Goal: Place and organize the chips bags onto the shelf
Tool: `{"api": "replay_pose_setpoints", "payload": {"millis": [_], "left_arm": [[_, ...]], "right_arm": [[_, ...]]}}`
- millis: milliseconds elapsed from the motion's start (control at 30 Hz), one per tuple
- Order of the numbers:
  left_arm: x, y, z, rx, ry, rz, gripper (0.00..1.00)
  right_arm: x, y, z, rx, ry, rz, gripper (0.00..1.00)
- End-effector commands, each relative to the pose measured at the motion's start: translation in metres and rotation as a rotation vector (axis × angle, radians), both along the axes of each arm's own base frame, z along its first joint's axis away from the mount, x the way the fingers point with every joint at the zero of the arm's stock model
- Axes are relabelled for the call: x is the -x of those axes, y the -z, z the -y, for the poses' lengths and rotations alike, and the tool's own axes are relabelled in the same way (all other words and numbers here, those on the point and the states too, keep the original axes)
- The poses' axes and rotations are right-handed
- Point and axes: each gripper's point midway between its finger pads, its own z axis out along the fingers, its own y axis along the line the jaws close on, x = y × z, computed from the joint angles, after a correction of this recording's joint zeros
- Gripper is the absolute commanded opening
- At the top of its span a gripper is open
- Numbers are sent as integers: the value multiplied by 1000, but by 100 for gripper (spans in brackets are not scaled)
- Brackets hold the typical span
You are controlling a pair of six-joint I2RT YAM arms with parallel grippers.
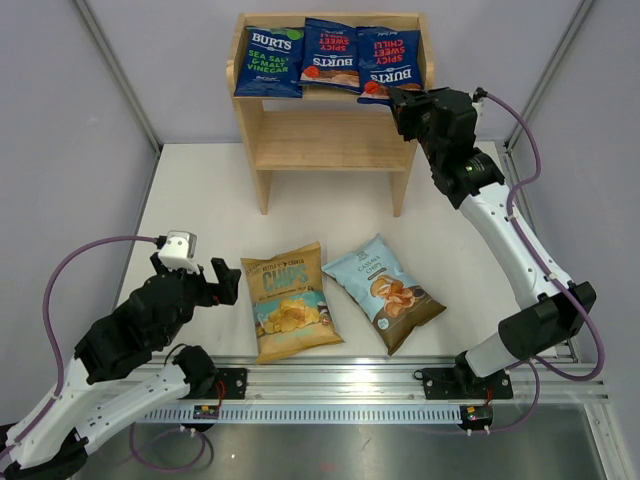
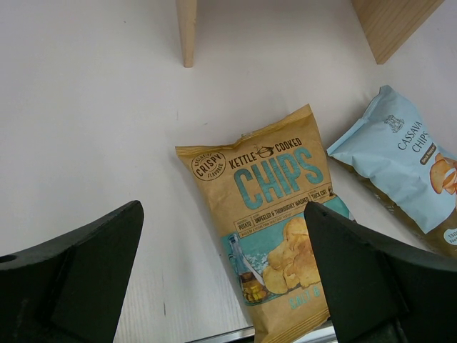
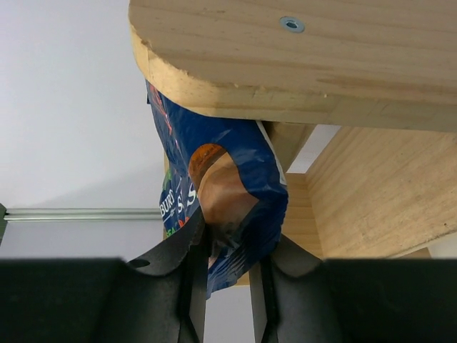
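Three small dark-blue crinkly "Burts" bags lie side by side on the top board of the small light-wood two-tier shelf. They are the left Burts bag, the middle Burts bag and the right Burts bag. The near edge of the right Burts bag hangs a little over the front of the board. The right gripper has this edge: its two black fingers stand narrow and pinch the bag between them, just below the rounded end of the wooden board.

The two larger bags lie flat on the white table in front of the shelf, well apart from it. The tan-yellow "Chips" bag is on the left. The light-blue and brown cassava bag is just beside it on the right; if they touch, I cannot tell.

The left gripper hovers near the left side of the tan-yellow "Chips" bag, with its jaws wide apart and nothing between them.
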Motion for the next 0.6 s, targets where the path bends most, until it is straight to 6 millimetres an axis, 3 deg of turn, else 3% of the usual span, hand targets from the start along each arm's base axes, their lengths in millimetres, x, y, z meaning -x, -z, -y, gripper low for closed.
{"api": "replay_pose_setpoints", "payload": {"millis": [0,400,567], "left_arm": [[-3,-12,-4,30,-32,37,99],[-2,-14,-5,37,-31,44,99],[-2,-14,-6,38,-31,45,99]], "right_arm": [[5,-15,10,-60,31,26,27],[-13,-36,5,-89,34,42,23],[-23,-30,12,-75,61,15,24]]}}
